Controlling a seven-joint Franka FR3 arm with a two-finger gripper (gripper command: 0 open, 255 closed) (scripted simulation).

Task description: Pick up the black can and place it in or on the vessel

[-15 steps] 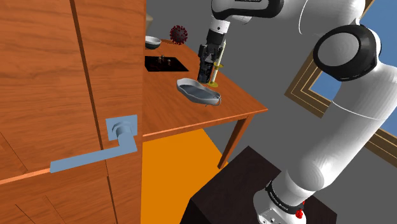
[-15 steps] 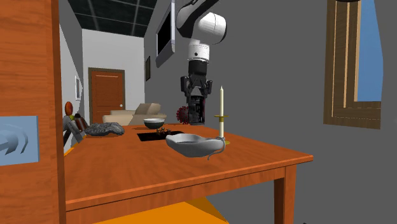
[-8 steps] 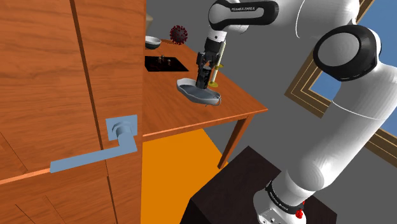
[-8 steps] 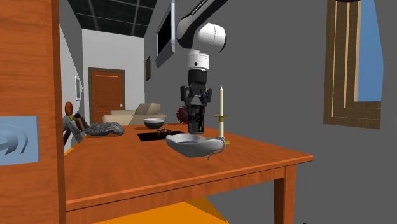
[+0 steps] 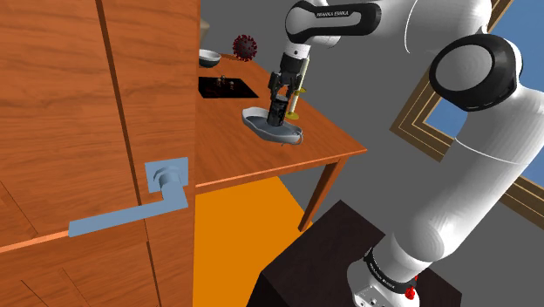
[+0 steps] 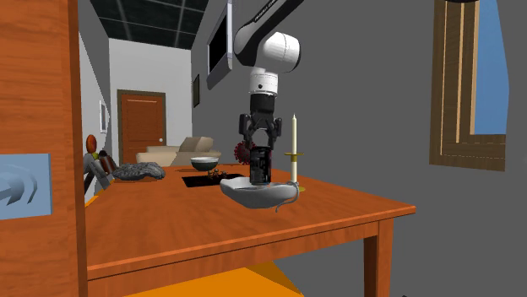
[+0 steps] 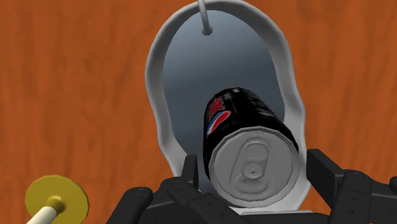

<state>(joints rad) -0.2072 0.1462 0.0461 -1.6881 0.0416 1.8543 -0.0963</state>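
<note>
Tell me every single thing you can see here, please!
can: one, black with a silver top, standing in the dish
dish: one, grey, on the table
candle: one, white, in a yellow holder beside the dish
bowl: one, grey, farther back on the table
spiky ball: one, dark red, at the table's far end
table: one, orange-brown wood, under all of these
door handle: one, pale blue, on the wooden door at the shoulder view's left
arm: one, white with dark joints, reaching over the table
gripper: one, black, open, just above the can
</note>
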